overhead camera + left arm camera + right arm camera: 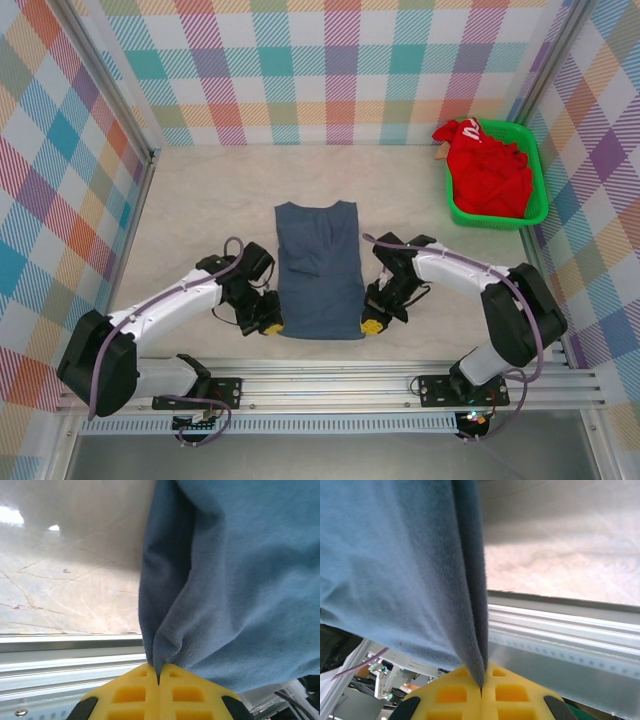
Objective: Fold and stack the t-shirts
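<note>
Grip: left tool (271, 326) clenched on blue t-shirt (320, 280) | right tool (372, 324) same | red t-shirt (490, 180) mark unreadable

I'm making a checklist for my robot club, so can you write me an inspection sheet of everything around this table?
Surface: pale marbled table.
Job's things: blue t-shirt lying mid-table as a narrow rectangle; red t-shirt bunched in the green basket, far right.
Clutter: nothing seen.
Grippers: left gripper shut on the blue t-shirt's near left corner; right gripper shut on its near right corner.
Cables: purple cable along each arm.
Surroundings: checkered walls; metal rail at the near edge.
</note>
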